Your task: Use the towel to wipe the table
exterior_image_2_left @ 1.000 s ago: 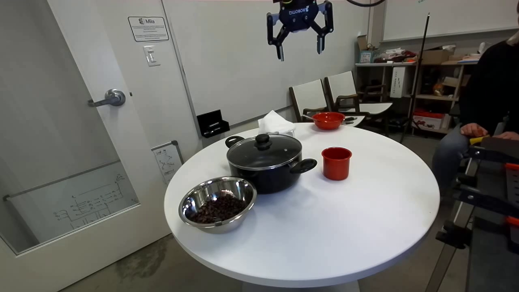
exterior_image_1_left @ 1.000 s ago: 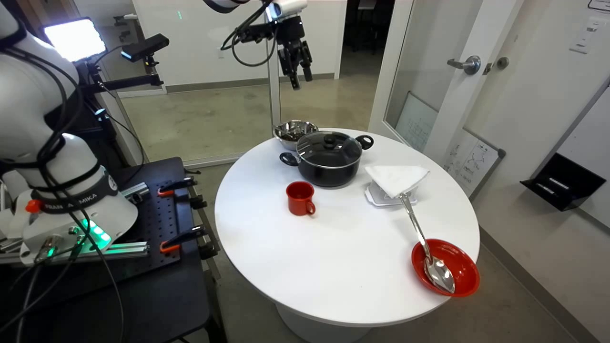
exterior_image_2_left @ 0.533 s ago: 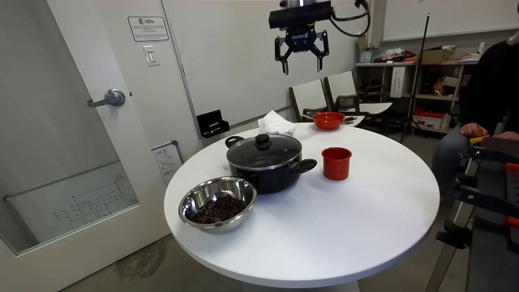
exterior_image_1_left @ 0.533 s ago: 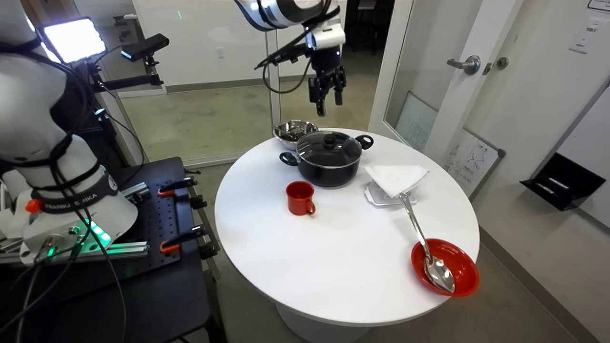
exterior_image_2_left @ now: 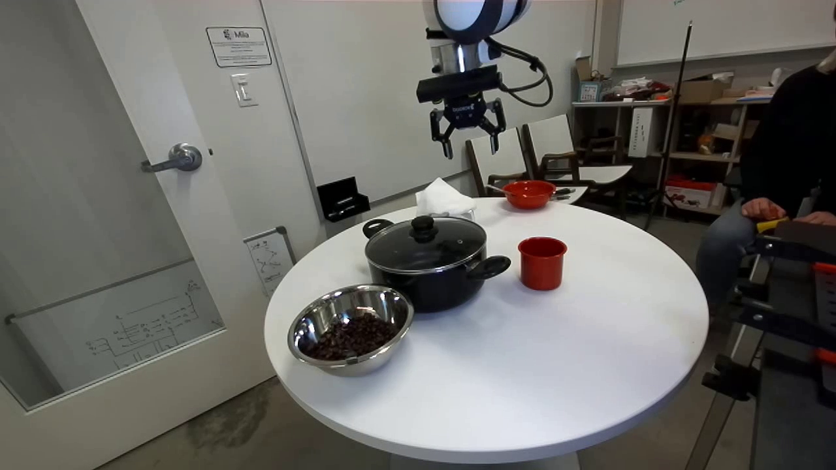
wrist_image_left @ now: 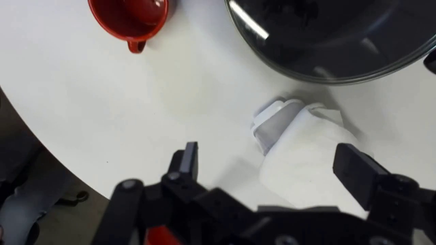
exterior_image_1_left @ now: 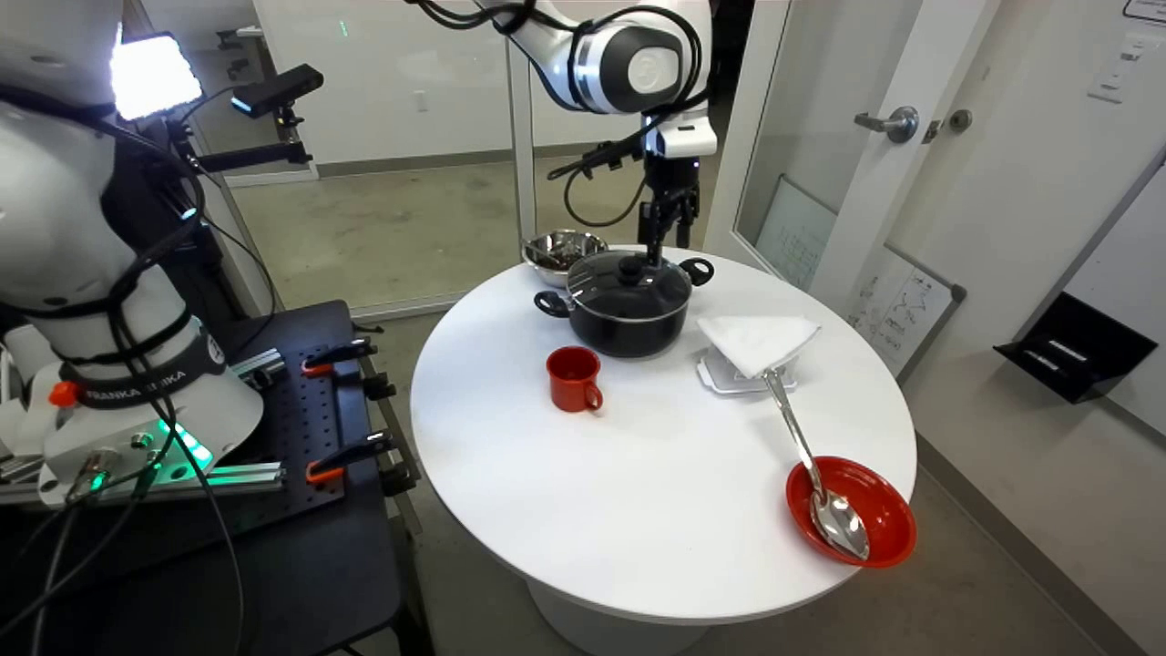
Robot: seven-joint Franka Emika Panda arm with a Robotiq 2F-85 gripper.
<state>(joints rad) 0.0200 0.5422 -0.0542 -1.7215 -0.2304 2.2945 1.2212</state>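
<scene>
The towel (exterior_image_1_left: 760, 343) is a plain white cloth draped over a small clear-and-white container (exterior_image_1_left: 721, 375) on the round white table (exterior_image_1_left: 583, 510). In an exterior view the towel (exterior_image_2_left: 444, 197) shows behind the pot. My gripper (exterior_image_2_left: 471, 153) hangs above the table, fingers pointing down, wide apart and with nothing between them. From the wrist, the towel (wrist_image_left: 306, 163) lies below the open gripper (wrist_image_left: 267, 147), more toward the right finger (wrist_image_left: 357, 173), which covers part of it. A gap in height separates fingers and cloth.
A lidded black pot (exterior_image_1_left: 629, 310) stands close to the towel. Around it are a red mug (exterior_image_1_left: 574, 381) and a steel bowl (exterior_image_2_left: 351, 329) of dark bits. A red bowl (exterior_image_1_left: 888, 519) at the table's edge holds a spoon (exterior_image_1_left: 840, 526) whose handle reaches the towel's corner.
The arm has come down and across, over the table toward the towel. Its fingers have stayed wide apart. Towel, pot, mug and bowls have not moved.
</scene>
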